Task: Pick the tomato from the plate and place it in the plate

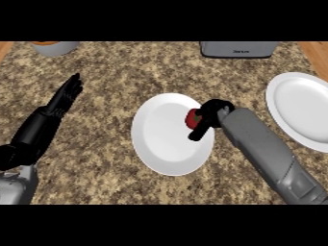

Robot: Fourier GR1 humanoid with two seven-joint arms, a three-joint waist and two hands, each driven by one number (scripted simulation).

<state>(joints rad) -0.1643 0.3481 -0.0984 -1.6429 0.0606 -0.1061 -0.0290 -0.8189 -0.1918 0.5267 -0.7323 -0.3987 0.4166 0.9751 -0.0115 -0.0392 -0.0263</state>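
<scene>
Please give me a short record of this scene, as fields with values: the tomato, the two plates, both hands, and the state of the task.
tomato: red, at right rim of centre plate
right hand: curled round the tomato
left hand: open, fingers straight, resting at left
right plate: white, holds nothing
back edge: grey appliance, grey bowl
task state: tomato not yet moved across

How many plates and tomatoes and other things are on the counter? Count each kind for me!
Plates: 2, the middle plate and the right plate
Tomatoes: 1, the tomato, with the right robot hand curled round it
Grey pot-like container at the top left edge: 1
Grey appliance at the top edge: 1
Total: 5 things
</scene>
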